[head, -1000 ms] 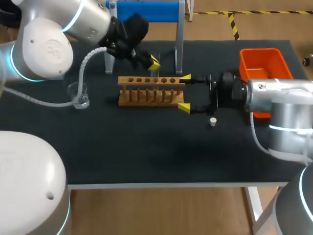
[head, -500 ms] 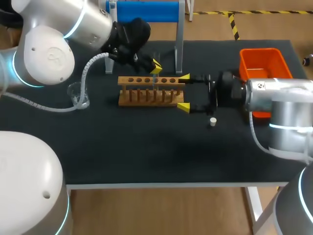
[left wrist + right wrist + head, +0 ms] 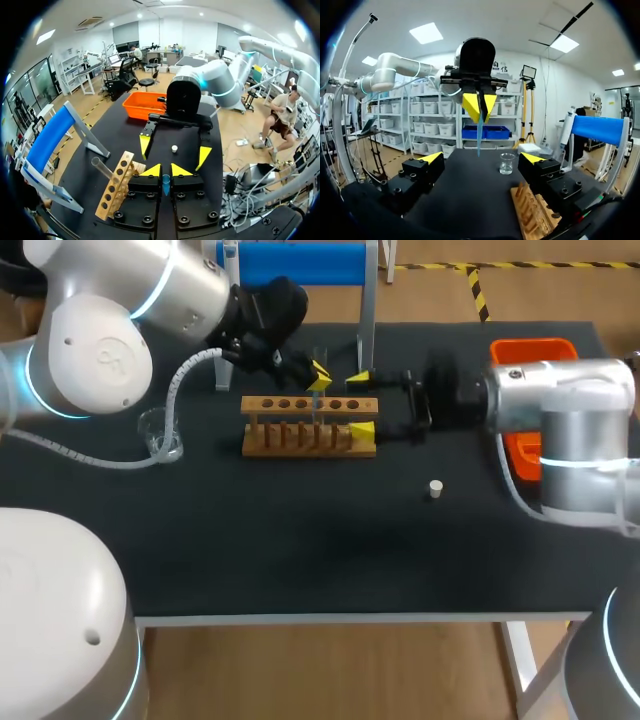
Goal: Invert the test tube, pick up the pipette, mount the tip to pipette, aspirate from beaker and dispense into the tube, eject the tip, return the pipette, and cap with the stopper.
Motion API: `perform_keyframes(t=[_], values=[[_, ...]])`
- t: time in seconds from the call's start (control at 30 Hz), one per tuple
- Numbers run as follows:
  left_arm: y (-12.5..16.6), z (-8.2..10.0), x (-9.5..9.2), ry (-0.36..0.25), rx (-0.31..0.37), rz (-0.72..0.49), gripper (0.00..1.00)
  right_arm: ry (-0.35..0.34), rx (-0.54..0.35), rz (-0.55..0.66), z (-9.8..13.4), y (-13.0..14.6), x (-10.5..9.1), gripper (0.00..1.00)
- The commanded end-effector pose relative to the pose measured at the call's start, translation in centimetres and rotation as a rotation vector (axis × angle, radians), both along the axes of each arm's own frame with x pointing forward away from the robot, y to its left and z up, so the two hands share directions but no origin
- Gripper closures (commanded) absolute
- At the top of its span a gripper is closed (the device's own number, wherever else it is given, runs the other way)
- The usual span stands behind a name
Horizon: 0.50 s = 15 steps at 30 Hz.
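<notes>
Left hand (image 3: 318,374), right hand (image 3: 360,403) crowd rack (image 3: 300,432); table (image 3: 300,540) front open.

The beaker (image 3: 163,438) lies left of the rack (image 3: 300,440), stopper (image 3: 435,487) right and nearer, bin (image 3: 530,343) apparently farther right.

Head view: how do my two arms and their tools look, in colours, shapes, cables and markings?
Both arms have rounded white and silver shells with pale blue light rings at joints. The left arm trails a grey ribbed hose; the right arm bears a small dark mark. The left tool and the right tool are black with yellow tips.
</notes>
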<state>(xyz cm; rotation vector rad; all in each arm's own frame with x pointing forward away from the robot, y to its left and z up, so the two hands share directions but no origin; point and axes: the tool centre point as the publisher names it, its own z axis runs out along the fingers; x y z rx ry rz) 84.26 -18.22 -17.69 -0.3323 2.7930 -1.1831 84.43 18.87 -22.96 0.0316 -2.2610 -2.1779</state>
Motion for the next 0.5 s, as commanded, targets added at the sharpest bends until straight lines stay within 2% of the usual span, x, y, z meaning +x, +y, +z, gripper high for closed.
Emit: perform_keyframes(t=[0.03,0.5], values=[[0.1,0.0,0.0,0.002,0.001,-0.001,1.00,0.008,0.016,0.010,0.4,0.7,0.3,0.00],[0.1,0.0,0.0,0.002,0.001,-0.001,1.00,0.011,0.038,0.050,1.4,3.2,-0.5,0.00]])
